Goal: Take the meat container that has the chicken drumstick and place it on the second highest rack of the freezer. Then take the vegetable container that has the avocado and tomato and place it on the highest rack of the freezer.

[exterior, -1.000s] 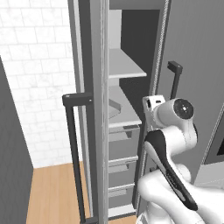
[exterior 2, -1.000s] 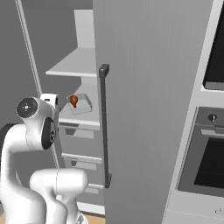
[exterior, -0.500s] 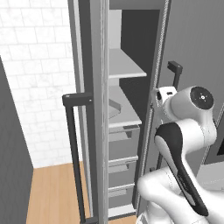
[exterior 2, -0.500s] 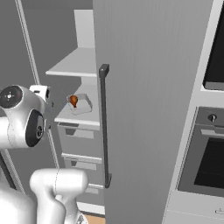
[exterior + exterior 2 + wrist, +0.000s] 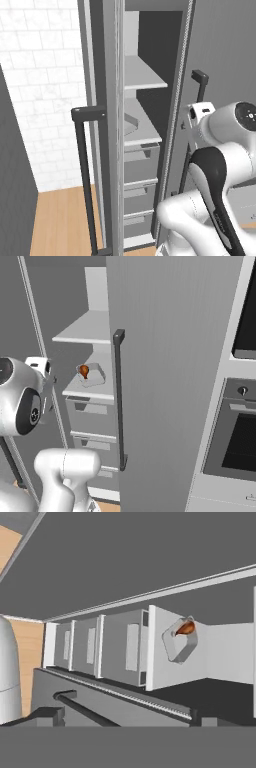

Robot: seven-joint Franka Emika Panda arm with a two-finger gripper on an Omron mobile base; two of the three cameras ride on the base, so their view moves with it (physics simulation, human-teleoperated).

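Closest to me is the arm's white body, and the gripper (image 5: 192, 120) rides high on it, just outside the open freezer (image 5: 165, 356), beside the door's edge seal. From the base cameras I can't make out the fingers, but the jaws stand wide apart with nothing between them.

The freezer is my landmark. Its door (image 5: 170, 381) hangs open with the long dark bar handle (image 5: 119, 401) running down its face; in the left base view a second dark handle (image 5: 82, 170) stands on the panel to the left of the opening, with white tiled wall (image 5: 45, 100) and wood floor (image 5: 60, 220) behind it.

Inside the freezer, the grey drawers (image 5: 92, 423) stack at the bottom. Just above them sits the second highest rack (image 5: 92, 388) — and on it rests the meat container (image 5: 91, 376), a pale tray, with the chicken drumstick (image 5: 84, 371) lying in it, orange-brown and glossy. The hand view, rolled on its side, shows the same tray (image 5: 179, 641) against that shelf, drumstick (image 5: 185, 628) inside, the drawers (image 5: 95, 647) ranged to its left.

Above it, the highest rack (image 5: 85, 331) is a flat light-grey board — farther back is the freezer's pale rear wall.

To the right of the freezer stand the black-fronted ovens (image 5: 240, 426).
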